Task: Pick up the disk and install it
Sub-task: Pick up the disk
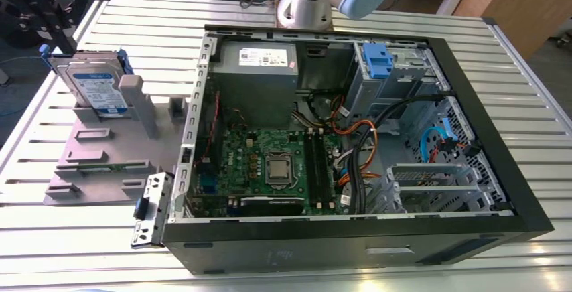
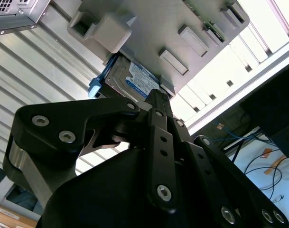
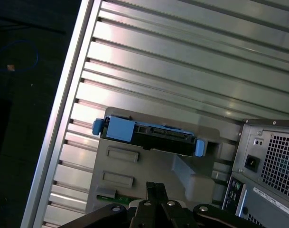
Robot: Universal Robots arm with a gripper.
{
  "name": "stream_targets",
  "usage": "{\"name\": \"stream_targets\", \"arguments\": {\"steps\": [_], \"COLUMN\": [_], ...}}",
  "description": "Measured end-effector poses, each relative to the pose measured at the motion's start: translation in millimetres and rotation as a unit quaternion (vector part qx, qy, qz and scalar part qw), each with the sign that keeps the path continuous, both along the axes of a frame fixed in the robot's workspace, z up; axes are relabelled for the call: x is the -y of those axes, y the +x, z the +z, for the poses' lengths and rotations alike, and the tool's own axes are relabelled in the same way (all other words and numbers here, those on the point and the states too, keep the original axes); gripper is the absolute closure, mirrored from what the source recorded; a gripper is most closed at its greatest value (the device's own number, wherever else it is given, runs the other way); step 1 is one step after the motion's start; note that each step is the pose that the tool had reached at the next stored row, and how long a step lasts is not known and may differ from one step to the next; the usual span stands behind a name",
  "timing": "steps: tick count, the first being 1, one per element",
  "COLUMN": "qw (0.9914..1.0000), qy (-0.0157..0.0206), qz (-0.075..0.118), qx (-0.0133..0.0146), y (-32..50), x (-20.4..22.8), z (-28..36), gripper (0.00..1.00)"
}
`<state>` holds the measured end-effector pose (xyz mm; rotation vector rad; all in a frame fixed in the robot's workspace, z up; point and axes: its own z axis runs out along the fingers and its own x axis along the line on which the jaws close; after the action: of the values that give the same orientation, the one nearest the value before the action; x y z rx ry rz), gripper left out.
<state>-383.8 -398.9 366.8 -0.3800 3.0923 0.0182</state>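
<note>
The disk (image 1: 96,88) is a silver drive with a blue-and-white label and blue rails. It stands on edge in a grey holder (image 1: 98,151) at the exterior view's left. My gripper (image 1: 59,37) hangs just above its top far corner, black fingers together, holding nothing. In the first wrist view the disk's top edge (image 3: 153,136) with its blue rail ends lies beyond my fingertips (image 3: 155,188). In the second wrist view the disk's label (image 2: 140,80) shows just past my fingertip (image 2: 156,95).
An open black computer case (image 1: 500,191) lies on the slatted metal table (image 1: 134,31) beside the holder. Inside are a green motherboard (image 1: 268,165), a grey power supply (image 1: 259,61), cables and a drive bay with a blue bracket (image 1: 376,61). The arm's base (image 1: 309,4) stands behind the case.
</note>
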Motion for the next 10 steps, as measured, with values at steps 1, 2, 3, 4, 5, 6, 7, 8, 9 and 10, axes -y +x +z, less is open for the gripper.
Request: {"name": "stream_targets", "arguments": {"steps": [1,2,3,4,5,6,7,8,9,10], "qw": [1.00000,1.00000,1.00000,1.00000,1.00000,1.00000,1.00000,1.00000,0.99999,0.99999], "qy": [0.0000,0.0000,0.0000,0.0000,0.0000,0.0000,0.0000,0.0000,0.0000,0.0000], "qz": [0.000,0.001,0.001,0.001,0.002,0.002,0.003,0.003,0.003,0.004], "qx": [0.0000,0.0000,0.0000,0.0000,0.0000,0.0000,0.0000,0.0000,0.0000,0.0000], "y": [0.0,0.0,0.0,0.0,0.0,0.0,0.0,0.0,0.0,0.0], "x": [0.0,0.0,0.0,0.0,0.0,0.0,0.0,0.0,0.0,0.0], "z": [0.0,0.0,0.0,0.0,0.0,0.0,0.0,0.0,0.0,0.0], "gripper": [0.89,0.89,0.89,0.89,0.89,0.89,0.89,0.89,0.89,0.89]}}
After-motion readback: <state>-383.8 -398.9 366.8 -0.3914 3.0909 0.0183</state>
